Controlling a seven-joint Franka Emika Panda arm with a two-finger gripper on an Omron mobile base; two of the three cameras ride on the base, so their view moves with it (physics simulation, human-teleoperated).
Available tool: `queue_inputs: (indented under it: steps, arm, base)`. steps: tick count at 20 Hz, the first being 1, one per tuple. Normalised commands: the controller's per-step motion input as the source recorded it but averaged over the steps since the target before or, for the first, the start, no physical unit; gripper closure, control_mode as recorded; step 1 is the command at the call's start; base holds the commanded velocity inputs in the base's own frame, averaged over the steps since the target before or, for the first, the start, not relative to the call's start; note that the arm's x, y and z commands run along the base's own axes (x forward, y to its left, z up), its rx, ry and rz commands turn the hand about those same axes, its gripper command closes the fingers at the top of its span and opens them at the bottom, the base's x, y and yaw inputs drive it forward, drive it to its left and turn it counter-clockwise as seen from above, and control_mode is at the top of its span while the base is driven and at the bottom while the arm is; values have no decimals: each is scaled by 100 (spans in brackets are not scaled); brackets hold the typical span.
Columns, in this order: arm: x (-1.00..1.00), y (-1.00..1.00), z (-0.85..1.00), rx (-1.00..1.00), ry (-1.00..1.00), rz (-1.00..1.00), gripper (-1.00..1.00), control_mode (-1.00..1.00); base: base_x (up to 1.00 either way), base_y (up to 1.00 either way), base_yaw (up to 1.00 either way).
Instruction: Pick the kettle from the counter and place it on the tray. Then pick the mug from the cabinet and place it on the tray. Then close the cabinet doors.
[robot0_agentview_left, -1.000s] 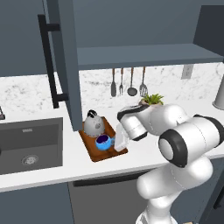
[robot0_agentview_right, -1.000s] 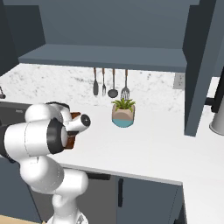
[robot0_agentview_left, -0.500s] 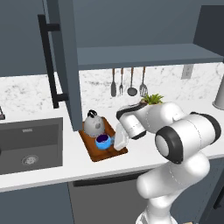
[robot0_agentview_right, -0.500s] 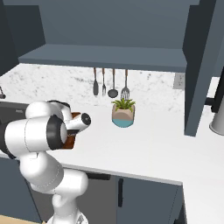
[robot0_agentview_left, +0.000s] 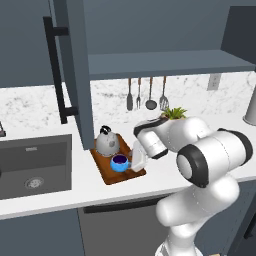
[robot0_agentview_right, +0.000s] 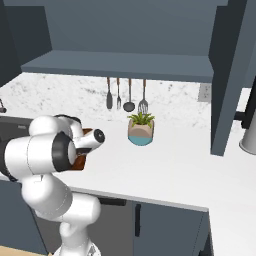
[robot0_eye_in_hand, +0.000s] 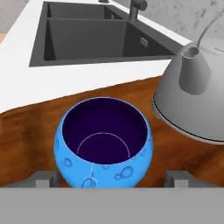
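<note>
On the tray (robot0_agentview_left: 107, 173), mug (robot0_eye_in_hand: 104, 143) upright beside kettle (robot0_eye_in_hand: 197, 94); gripper (robot0_eye_in_hand: 113, 178) jaws released, spread either side of the mug.

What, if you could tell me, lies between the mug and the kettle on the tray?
Nothing but bare wood of the tray: in the hand view the mug and the kettle stand close together but apart.

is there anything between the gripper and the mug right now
No. In the hand view the gripper straddles the mug, fingertips open on either side. The mug stands on the tray, kettle beside it.
</note>
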Motion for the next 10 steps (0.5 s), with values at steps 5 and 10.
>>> queue_inputs:
  steps: [5, 10]
  arm:
    - [-2, -19, 11, 0, 0, 0, -100, -100]
    - [-27, -7, 52, 0, -2, -2, -100, -100]
  base:
    - [0, 0, 0]
    - [0, 0, 0]
